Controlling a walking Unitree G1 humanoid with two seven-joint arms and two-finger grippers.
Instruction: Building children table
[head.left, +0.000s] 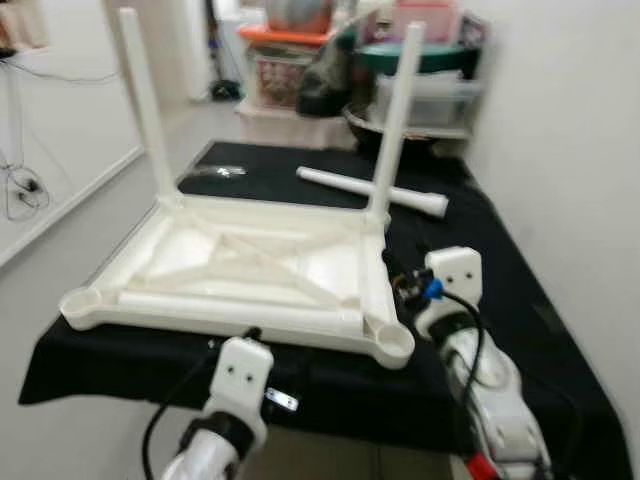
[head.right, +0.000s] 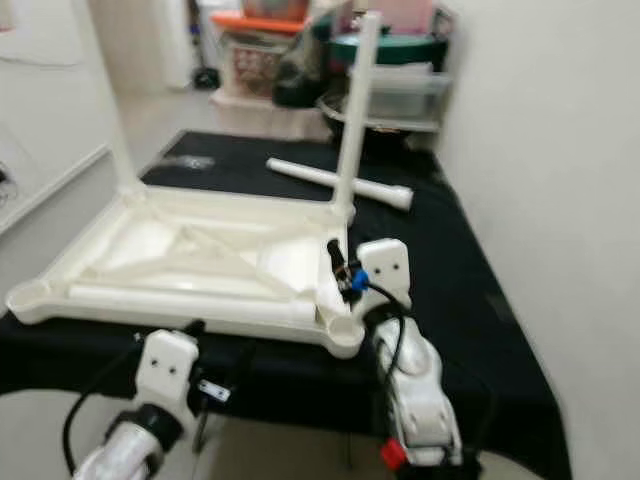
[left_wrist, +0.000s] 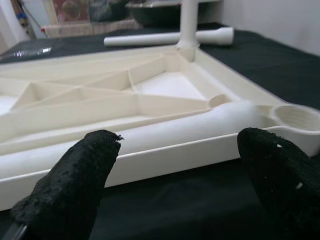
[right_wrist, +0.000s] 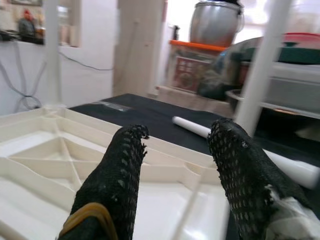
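Two legs already stand upright at the far corners of the upturned tabletop (head.left: 250, 265) on the black-draped bench (head.left: 540, 300). Left claw (left_wrist: 175, 165) hovers wide open and empty at the near rim, facing a third leg (left_wrist: 150, 132) lying inside the tray, its long axis running crosswise to the fingers, its end beside the empty corner socket (left_wrist: 297, 117). Right claw (right_wrist: 177, 175), also open and empty, reaches over the right edge. A fourth leg (head.left: 372, 191) lies well beyond, behind the tabletop.
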